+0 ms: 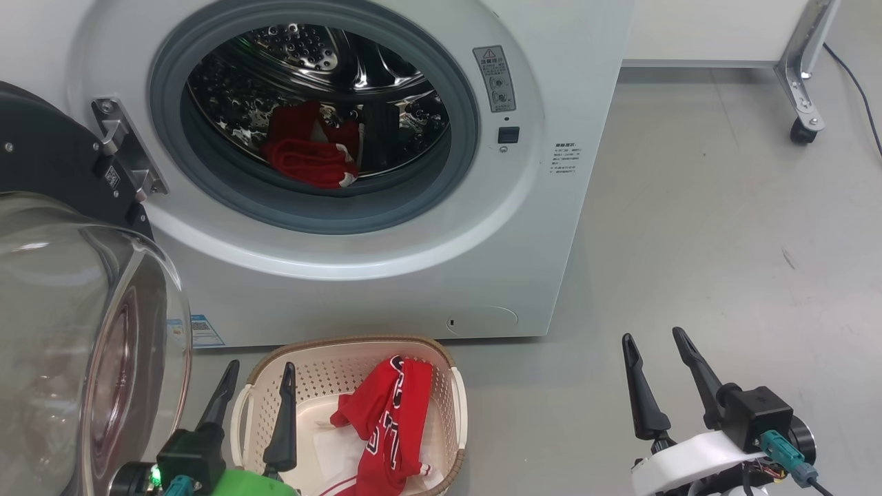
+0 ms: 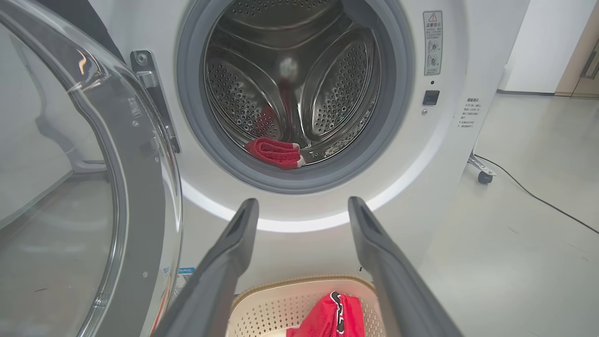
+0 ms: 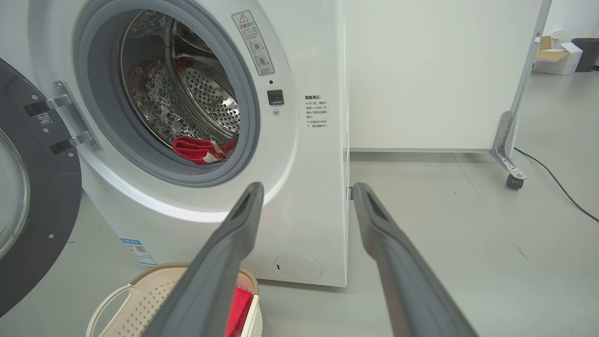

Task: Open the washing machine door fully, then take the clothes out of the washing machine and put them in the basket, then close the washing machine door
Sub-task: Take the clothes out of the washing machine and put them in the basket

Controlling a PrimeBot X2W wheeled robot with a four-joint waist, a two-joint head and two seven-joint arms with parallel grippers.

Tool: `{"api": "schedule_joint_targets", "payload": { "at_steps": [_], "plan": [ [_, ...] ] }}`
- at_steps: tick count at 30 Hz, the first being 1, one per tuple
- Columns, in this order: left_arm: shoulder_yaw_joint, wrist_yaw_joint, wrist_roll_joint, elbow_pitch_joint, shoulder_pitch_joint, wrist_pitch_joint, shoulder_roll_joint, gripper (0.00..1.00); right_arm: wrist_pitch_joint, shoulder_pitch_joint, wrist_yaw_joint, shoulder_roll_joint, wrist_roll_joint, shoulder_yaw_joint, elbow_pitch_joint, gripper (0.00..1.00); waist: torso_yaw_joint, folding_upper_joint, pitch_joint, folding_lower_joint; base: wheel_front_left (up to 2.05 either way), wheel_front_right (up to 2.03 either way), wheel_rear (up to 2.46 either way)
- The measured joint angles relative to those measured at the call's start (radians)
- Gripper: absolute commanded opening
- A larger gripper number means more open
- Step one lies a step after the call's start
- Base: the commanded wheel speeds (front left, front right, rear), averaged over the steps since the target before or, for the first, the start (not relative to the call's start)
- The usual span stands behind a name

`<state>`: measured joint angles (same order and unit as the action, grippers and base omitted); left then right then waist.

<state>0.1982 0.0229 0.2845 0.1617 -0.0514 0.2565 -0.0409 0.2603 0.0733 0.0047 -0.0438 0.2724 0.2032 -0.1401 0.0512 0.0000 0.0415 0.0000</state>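
Washer: big white front-loader (image 1: 386, 289), black-rimmed round glass door (image 1: 69, 331) swung open; red fabric bundle (image 1: 310, 162) at the steel drum's (image 1: 303, 48) front edge.
Basket: cream perforated plastic basket (image 1: 324, 375) at the washer's foot, red lettered jersey (image 1: 386, 413) inside.
Grippers: left gripper (image 1: 260, 366), right gripper (image 1: 653, 335), both wide open, empty.

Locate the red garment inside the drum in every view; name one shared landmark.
Head view: red garment, upper centre-left, on drum floor.
Left wrist view: garment centre, low in drum.
Right wrist view: garment left of centre, low in drum.
Shared landmark: black latch slot right of the drum.
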Motion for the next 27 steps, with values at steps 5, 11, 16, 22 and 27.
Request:
{"api": "schedule_joint_targets", "payload": {
  "at_steps": [5,11,16,22,27],
  "plan": [
    [0.002,0.005,0.0,-0.009,-0.014,-0.006,0.0,1.0,0.0,0.001,0.0,0.0,0.002,0.001,0.0,1.0,0.0,0.0,0.0,0.0,0.0,0.0,0.0],
    [0.011,0.007,0.0,-0.017,-0.015,-0.01,-0.001,1.0,0.0,0.002,-0.007,0.0,0.012,0.005,0.0,1.0,-0.001,0.0,-0.003,0.0,0.0,0.0,0.0],
    [0.032,-0.001,0.0,-0.016,-0.015,-0.03,-0.002,1.0,0.0,0.002,-0.007,0.0,0.011,0.01,0.0,1.0,0.002,0.0,0.0,0.0,0.0,0.0,0.0],
    [0.048,-0.017,-0.003,-0.007,0.016,-0.052,-0.003,1.0,0.0,0.001,-0.007,0.001,0.011,0.025,0.002,1.0,-0.003,0.0,0.019,0.0,0.0,0.0,0.0],
    [0.09,-0.038,-0.001,0.012,0.122,-0.082,-0.003,1.0,0.0,-0.006,-0.007,0.0,0.011,0.054,0.008,1.0,-0.021,0.0,0.054,0.0,0.0,0.0,0.0]
  ]
}}
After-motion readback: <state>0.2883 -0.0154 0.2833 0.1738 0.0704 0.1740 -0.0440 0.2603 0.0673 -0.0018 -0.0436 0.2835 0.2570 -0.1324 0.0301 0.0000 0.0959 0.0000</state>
